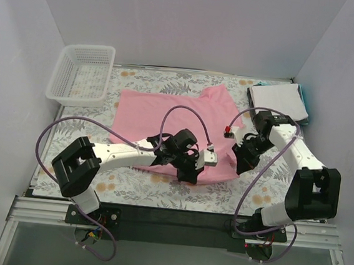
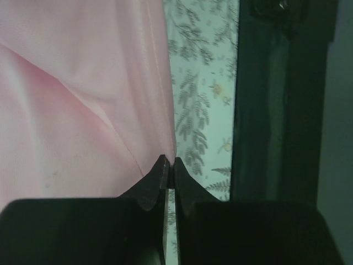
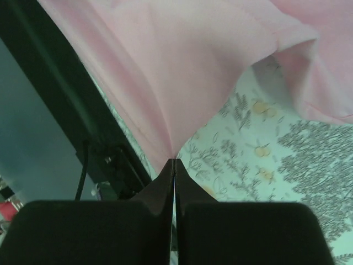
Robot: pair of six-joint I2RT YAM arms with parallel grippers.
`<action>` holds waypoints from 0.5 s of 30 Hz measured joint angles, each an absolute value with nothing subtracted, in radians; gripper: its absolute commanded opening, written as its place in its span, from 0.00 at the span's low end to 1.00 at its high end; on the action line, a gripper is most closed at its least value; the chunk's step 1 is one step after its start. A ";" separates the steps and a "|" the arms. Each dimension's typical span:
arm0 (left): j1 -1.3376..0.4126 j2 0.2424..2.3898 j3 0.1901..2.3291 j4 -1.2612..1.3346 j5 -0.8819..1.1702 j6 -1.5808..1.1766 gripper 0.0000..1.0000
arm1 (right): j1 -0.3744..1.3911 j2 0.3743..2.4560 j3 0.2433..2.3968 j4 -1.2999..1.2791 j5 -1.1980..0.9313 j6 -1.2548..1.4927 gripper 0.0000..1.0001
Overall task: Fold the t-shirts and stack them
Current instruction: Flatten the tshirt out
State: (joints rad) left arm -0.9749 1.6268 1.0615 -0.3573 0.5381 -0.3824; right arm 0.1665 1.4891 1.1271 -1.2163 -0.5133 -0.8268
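Well, at the far left the white plastic mesh basket (image 1: 82, 73) sits in the far corner of the bench (image 1: 175, 217), well apart from the work and no part of this step. My left hand (image 2: 169, 165) is clenched on the near hem of the plain pink soft-cloth t-shirt (image 1: 160, 112). It pinches the cloth right at the tips, and only a thin edge of it, by the look of the wrist view. The shirt lies spread across the middle of the floral-patterned tablecloth (image 1: 266, 179), its near part bunched between my two hands. My right hand (image 3: 174, 164) is clenched on the shirt's near right edge, and the cloth rises from it in a taut tent clear of the bench.

I judge this to be the spreading of the shirt, with the near hem drawn towards the near edge. To do it well I should draw both hands together, level and evenly spaced so the hem runs straight. I should also move slowly, since the left hold looks slight. At the far right the folded white t-shirts with teal edges (image 1: 279, 100) lie ready for the stack.
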 measured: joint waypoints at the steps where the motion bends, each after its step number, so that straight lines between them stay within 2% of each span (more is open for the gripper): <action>1: -0.994 1.627 1.048 -0.363 0.549 -0.382 0.08 | 0.168 1.466 1.101 -1.234 -0.501 -0.849 0.13; 2: -1.011 1.627 1.038 -0.365 0.563 -0.382 0.21 | 0.172 1.441 1.074 -1.243 -0.488 -0.870 0.20; 3: -1.026 1.627 1.029 -0.374 0.575 -0.377 0.25 | 0.177 1.414 1.048 -1.253 -0.456 -0.894 0.31; 4: -1.039 1.625 1.018 -0.386 0.590 -0.374 0.30 | 0.178 1.389 1.028 -1.268 -0.435 -0.915 0.36; 5: -1.046 1.621 1.005 -0.397 0.601 -0.371 0.42 | 0.179 1.365 1.012 -1.280 -0.413 -0.933 0.42; 8: -1.049 1.601 0.975 -0.443 0.620 -0.371 0.46 | 0.175 1.315 1.005 -1.298 -0.379 -0.974 0.60; 11: -1.028 1.536 0.957 -0.487 0.631 -0.387 0.46 | 0.156 1.310 1.056 -1.311 -0.398 -0.994 0.59; 12: -1.006 1.506 0.957 -0.499 0.644 -0.396 0.46 | 0.151 1.327 1.090 -1.309 -0.409 -0.984 0.55; 13: -0.973 1.478 0.958 -0.508 0.665 -0.406 0.45 | 0.149 1.354 1.125 -1.296 -0.420 -0.970 0.45; 15: -0.866 1.430 0.961 -0.522 0.689 -0.419 0.44 | 0.146 1.433 1.185 -1.257 -0.432 -0.918 0.39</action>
State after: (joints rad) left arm -0.8661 1.4300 0.9607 -0.5224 0.6891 -0.4191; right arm 0.1459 1.4334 1.1847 -1.2572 -0.4324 -0.9180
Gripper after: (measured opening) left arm 0.449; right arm 0.435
